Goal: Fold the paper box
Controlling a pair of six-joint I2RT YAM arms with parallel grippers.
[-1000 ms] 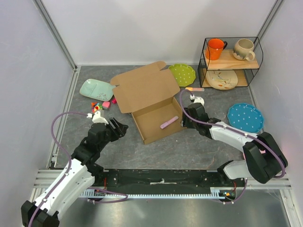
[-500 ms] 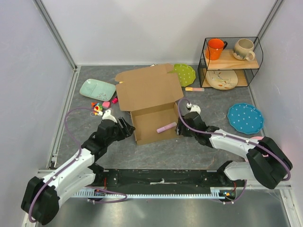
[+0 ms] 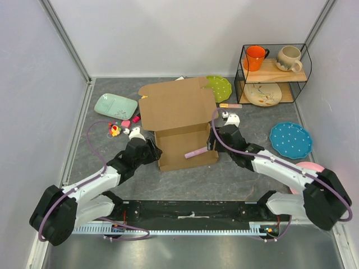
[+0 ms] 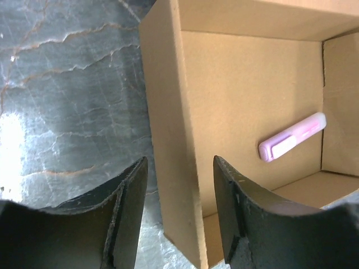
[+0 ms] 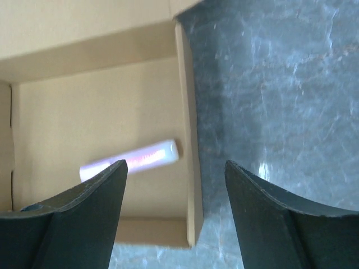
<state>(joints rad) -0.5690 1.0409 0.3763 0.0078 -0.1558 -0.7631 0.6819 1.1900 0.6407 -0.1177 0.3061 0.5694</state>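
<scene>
left gripper [image 4: 179,162], right gripper [image 5: 175,163] spread; straddling paper box [image 3: 176,106]

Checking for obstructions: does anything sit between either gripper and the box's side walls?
Only the pink marker's end does, between the right gripper's inner finger and the right wall. The left gripper and right gripper, both open, each straddle a side wall of the box. The pink marker lies inside the box, near the right wall.

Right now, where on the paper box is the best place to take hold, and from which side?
Probably the thin upright side walls of the paper box, taken from the near end with one finger inside and one outside: each stands as a narrow edge that open jaws fit over. The left gripper and right gripper straddle them, open.
</scene>
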